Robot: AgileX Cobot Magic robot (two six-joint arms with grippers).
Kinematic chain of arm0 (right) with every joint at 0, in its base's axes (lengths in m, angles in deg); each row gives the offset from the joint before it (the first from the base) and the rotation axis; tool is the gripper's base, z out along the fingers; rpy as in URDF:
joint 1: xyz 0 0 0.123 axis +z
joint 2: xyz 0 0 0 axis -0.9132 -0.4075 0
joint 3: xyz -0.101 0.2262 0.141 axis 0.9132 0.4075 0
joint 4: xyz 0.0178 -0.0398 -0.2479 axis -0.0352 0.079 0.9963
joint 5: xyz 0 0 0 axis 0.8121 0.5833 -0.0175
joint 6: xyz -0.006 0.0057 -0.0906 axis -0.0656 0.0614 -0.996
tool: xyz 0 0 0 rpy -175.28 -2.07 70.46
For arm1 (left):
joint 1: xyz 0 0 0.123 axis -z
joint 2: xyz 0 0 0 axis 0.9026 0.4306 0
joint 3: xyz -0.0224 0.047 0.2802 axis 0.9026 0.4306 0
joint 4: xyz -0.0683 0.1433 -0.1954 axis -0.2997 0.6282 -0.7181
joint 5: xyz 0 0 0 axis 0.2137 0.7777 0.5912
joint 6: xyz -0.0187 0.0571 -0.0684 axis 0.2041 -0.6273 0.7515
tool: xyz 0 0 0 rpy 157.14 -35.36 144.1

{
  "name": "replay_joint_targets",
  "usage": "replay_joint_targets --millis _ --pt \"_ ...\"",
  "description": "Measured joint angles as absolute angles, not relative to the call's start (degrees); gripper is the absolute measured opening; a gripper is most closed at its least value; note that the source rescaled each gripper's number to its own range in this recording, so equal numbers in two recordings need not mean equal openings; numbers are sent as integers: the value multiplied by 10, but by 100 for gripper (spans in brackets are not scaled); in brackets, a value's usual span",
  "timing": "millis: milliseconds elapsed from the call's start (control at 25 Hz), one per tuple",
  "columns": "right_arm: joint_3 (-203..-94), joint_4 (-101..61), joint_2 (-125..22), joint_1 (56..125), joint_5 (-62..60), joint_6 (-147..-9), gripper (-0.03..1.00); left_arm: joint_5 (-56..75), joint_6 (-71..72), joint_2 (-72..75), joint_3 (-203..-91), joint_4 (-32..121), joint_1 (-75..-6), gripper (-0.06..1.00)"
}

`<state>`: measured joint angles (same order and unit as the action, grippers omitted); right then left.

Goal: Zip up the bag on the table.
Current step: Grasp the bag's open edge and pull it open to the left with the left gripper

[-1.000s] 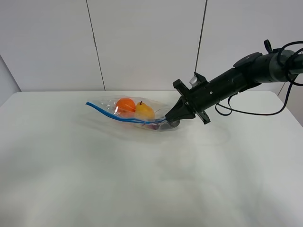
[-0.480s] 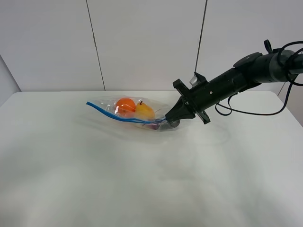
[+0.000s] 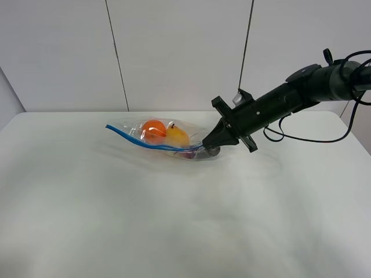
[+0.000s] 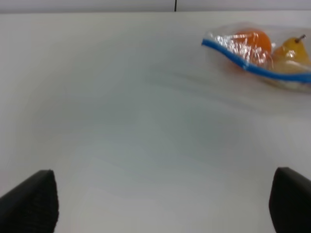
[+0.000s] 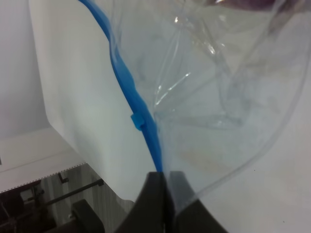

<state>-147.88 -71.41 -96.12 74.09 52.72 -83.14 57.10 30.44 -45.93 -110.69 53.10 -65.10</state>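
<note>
bag (image 3: 159,138): we see it toward 12 o'clock on the worktop (image 3: 174,226), orange fruit (image 3: 153,128) and yellow fruit (image 3: 177,136) inside | right end effector (image 3: 204,147): clamped on the bag at its blue zipper strip (image 3: 139,142), 3 o'clock end | left end effector (image 4: 163,174): fingers spread wide over bare worktop, well apart from the bag

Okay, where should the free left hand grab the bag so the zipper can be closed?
Pinch the small slider on the blue zipper strip, coming in from the left of the high view. The strip's free end looks raised off the table, and the right hand clamps the opposite end.
</note>
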Motion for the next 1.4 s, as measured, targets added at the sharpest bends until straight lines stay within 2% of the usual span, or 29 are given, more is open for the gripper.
replay_joint_targets --millis 360,560,880,1080,1400 --pt "-1479 -714 -961 741 527 -830 0 453 185 -182 -1172 531 -651 100" --pt "-1479 -714 -961 741 527 -829 0 385 135 -101 -1194 496 -639 100" --pt "-1479 -714 -961 741 523 -826 0 263 -24 0 -1197 447 -487 100" --pt "-1479 -714 -961 741 520 -824 0 212 -46 71 -1199 445 -386 100" --pt "-1479 -714 -961 741 520 -822 0 73 -115 170 -1200 445 -271 100"
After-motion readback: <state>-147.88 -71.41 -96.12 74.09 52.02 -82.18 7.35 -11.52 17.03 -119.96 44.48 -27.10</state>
